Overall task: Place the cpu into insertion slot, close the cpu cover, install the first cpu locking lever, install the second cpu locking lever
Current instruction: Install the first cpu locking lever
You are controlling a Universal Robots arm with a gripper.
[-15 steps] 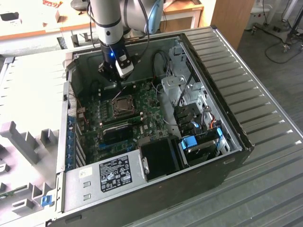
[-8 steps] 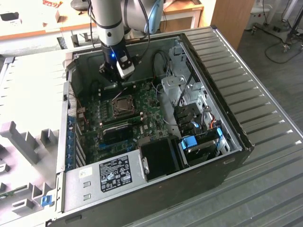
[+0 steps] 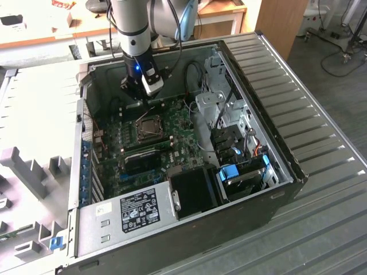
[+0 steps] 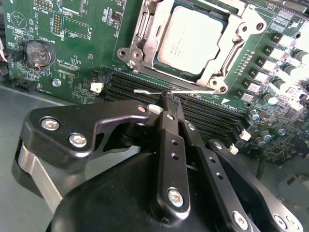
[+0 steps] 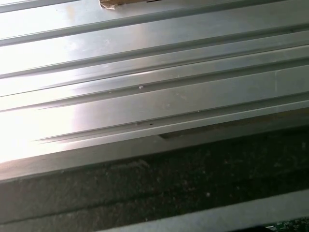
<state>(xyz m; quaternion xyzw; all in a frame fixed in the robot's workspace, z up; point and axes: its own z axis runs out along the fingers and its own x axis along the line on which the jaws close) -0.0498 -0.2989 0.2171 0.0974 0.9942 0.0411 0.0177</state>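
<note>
The cpu (image 4: 193,41), a flat square with a dull silver top, lies just beyond the fingertips, framed by the window of the grey metal cpu cover (image 4: 145,46). The gripper (image 4: 168,102) has its black fingers pressed together, with the tips at a thin wire lever (image 4: 198,90) beside the ribbed black memory slots (image 4: 217,118).

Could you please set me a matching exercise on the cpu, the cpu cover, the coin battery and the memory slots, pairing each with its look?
1. cpu
2. cpu cover
3. coin battery
4. memory slots

A. long black rows
B. round silver disc
C. grey metal frame with a window
D. flat silver-tan square

Pairs: 1-D, 2-C, 3-B, 4-A.
</note>
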